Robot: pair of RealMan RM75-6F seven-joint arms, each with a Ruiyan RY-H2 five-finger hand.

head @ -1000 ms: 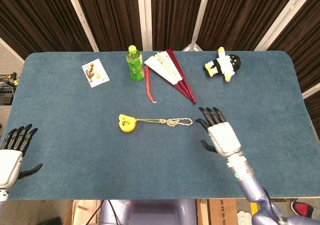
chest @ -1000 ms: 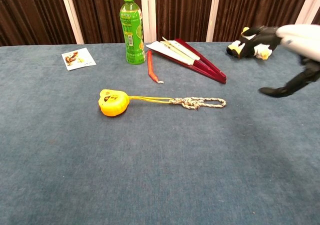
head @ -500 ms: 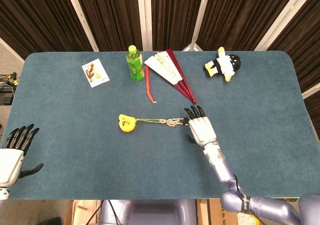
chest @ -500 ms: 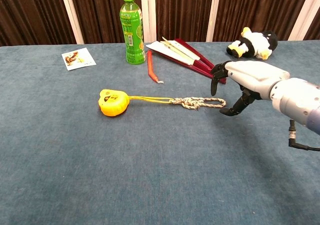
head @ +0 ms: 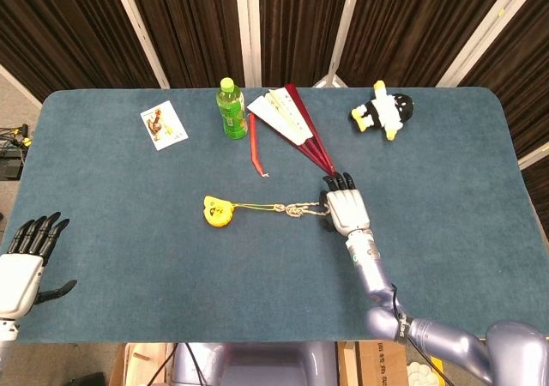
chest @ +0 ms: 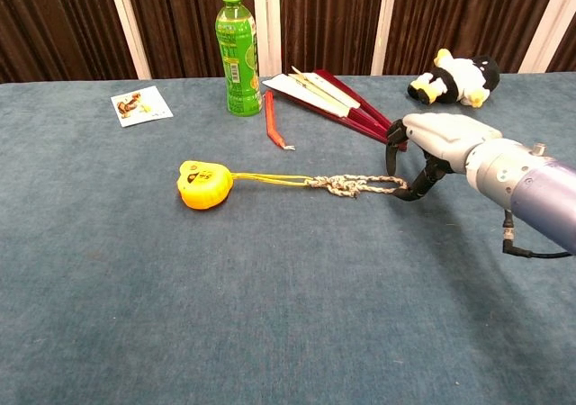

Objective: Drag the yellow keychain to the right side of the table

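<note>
Right hand at the cord end, not yet closed on it.
My right hand (chest: 438, 144) has fingers apart, thumb tip touching the braided loop (chest: 371, 184) of the yellow keychain (chest: 203, 184), mid-table; my left hand (head: 19, 270) hovers open above the table's (head: 129, 274) left edge.

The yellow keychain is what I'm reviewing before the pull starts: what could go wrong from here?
The right hand only reaches the far loop of the braided cord, and a firm hold is not visible, so the fingers may slip off and leave the yellow keychain behind. The red folding fan lies close behind the hand, so a sweep might nudge it.
</note>
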